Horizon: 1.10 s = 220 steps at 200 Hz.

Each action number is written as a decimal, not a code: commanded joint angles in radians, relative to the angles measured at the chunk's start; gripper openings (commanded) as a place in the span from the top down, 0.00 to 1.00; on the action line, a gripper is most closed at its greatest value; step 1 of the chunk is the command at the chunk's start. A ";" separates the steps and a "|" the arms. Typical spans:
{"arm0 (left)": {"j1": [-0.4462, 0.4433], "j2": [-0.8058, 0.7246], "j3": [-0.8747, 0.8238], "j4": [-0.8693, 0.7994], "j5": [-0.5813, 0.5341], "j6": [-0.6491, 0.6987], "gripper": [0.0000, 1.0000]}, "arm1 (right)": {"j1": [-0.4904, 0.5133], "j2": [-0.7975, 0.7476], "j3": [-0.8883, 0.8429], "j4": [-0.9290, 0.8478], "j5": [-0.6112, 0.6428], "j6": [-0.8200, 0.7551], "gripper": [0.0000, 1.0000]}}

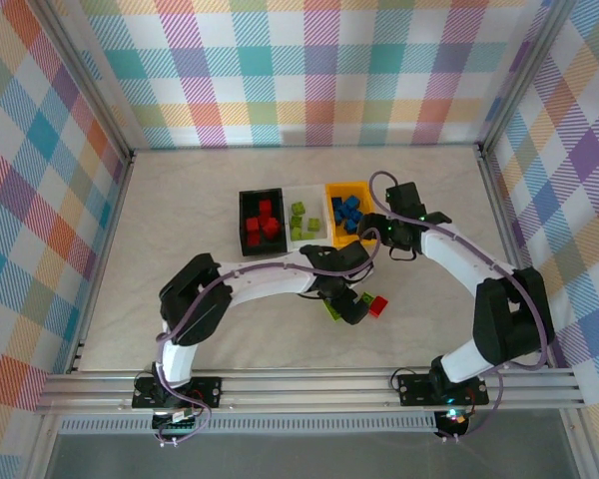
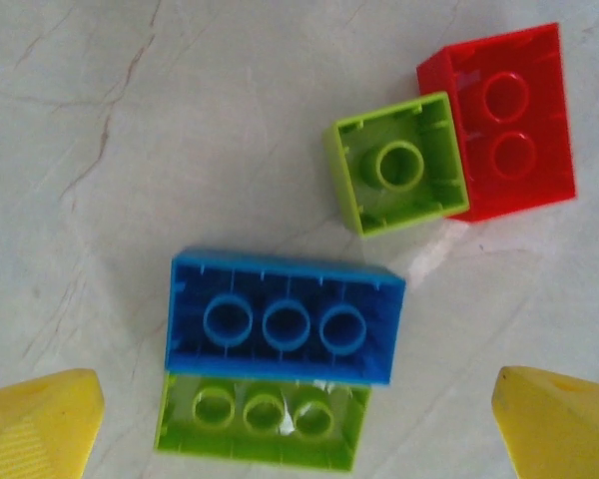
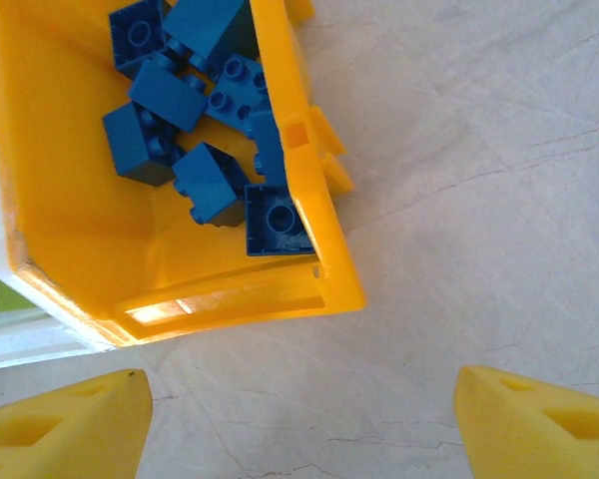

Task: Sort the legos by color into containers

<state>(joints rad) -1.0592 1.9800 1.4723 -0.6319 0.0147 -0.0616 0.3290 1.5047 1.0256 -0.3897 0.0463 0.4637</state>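
Left gripper (image 2: 298, 439): jaws wide apart and holding nothing, with one yellow fingertip (image 2: 40, 424) at each lower corner of the left wrist view.
Loose legos: a long lime-green brick (image 2: 262, 419) lies between the fingertips. A blue brick (image 2: 285, 317) lies just beyond it, and their long edges touch.
Further pair: a small lime brick (image 2: 399, 165) presses against the side of a red brick (image 2: 504, 120). These two lie apart from the blue one, and all four have their hollow sides up.
Right gripper (image 3: 299, 429): spread with nothing between the fingers, just off the near corner of the orange-yellow bin (image 3: 309, 200).
Bins: the blue bricks (image 3: 210, 180) are piled in the orange-yellow bin. The white bin (image 1: 306, 190) holds green ones and the black bin (image 1: 244, 225) holds red ones. The three stand side by side, touching.
Writing: the stud tops are too small to read.
Open room: the table (image 1: 180, 200) is bare left of the loose bricks, and also right of and in front of the orange-yellow bin.
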 commanded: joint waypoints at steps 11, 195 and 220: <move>-0.008 0.071 0.060 -0.067 -0.055 0.062 0.00 | -0.015 -0.049 -0.014 0.049 -0.031 0.008 0.20; 0.013 -0.017 0.035 0.011 -0.163 0.052 0.44 | -0.070 -0.104 -0.052 0.062 -0.034 0.025 0.20; 0.061 -0.062 0.030 0.049 -0.175 0.022 0.45 | -0.072 -0.121 -0.071 0.067 -0.037 0.035 0.20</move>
<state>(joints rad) -1.0409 2.0048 1.5101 -0.6323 -0.1154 -0.0021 0.2668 1.4162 0.9730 -0.3431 0.0174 0.4793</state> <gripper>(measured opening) 0.627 0.800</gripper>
